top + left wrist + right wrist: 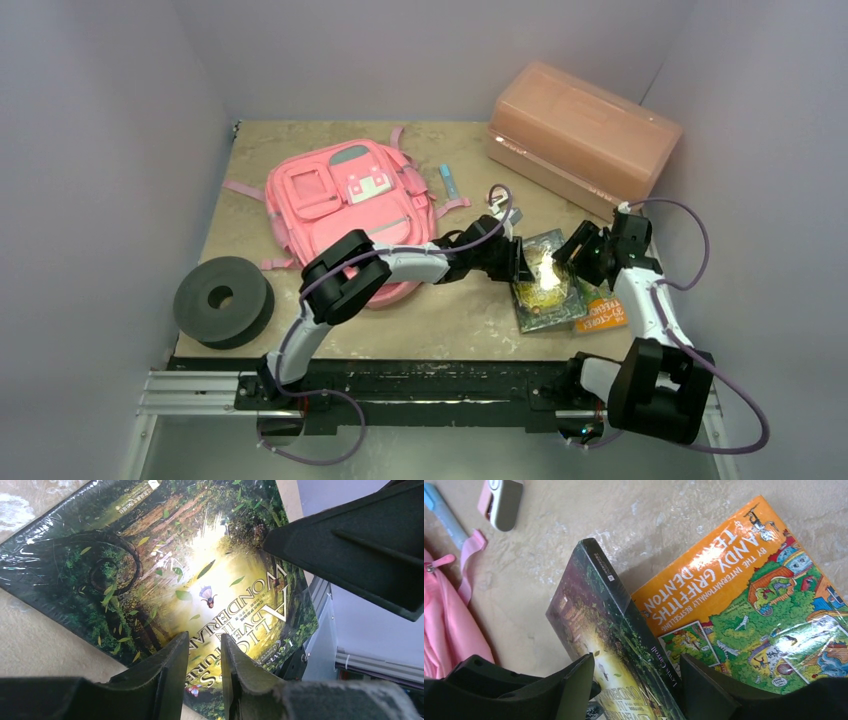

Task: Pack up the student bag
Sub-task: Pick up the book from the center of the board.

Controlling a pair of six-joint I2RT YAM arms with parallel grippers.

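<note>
around the raised spine edge of the alice book (599, 625), the right gripper (636, 660) straddles both faces and the left gripper (203, 639), nearly shut, meets the cover opposite; whether either clamps i cannot tell. tipped up off the orange book (734, 595), it probably offers an edge to pinch, while the student bag (345, 205) lies flat, well apart on the left

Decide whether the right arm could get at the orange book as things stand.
Probably not yet: the right pincer straddles the green book, which covers part of the orange book. The orange book's bare part lies close by, with nothing else over it.
</note>
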